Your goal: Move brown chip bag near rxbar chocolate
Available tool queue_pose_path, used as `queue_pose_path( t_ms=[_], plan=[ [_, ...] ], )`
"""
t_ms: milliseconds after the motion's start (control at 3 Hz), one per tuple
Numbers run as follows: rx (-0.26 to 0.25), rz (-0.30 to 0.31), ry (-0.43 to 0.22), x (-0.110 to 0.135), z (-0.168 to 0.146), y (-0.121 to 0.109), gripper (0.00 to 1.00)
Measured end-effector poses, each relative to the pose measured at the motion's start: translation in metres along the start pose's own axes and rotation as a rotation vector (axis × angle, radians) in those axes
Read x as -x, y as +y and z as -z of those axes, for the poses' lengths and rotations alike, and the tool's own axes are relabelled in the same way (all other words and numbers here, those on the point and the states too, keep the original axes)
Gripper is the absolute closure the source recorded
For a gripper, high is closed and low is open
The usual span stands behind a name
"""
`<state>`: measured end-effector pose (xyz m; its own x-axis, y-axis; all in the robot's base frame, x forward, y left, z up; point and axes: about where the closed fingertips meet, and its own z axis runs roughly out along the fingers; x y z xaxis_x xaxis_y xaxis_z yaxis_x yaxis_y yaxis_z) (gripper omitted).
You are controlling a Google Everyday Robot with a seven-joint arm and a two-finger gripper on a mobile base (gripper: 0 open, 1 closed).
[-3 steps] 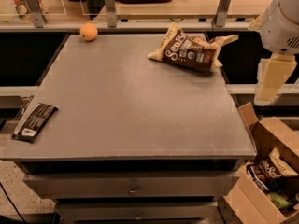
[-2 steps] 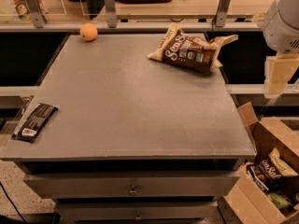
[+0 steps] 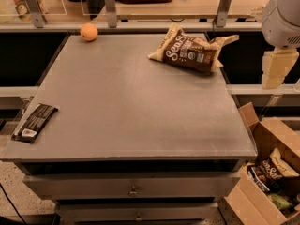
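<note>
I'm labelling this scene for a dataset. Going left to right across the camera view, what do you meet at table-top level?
rxbar chocolate at the left edge of the table → orange at the far edge → brown chip bag far right → end effector, hanging beyond the right edge.

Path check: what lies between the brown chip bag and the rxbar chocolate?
Only bare tabletop separates brown chip bag and rxbar chocolate, camera view; gripper hangs right of it.

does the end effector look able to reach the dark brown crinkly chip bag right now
Probably yes: the end effector hangs beside the dark brown crinkly chip bag, past the edge of the grey table, with nothing between them or atop the bag.
</note>
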<state>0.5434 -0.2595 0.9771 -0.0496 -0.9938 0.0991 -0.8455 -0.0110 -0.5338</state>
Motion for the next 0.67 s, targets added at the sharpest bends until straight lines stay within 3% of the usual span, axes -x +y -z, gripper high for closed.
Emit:
queue_pose_path(
  t_ms=[667],
  plan=[
    [-0.033, 0.171, -0.033, 0.005, -0.029, -0.009, 0.00]
  ],
)
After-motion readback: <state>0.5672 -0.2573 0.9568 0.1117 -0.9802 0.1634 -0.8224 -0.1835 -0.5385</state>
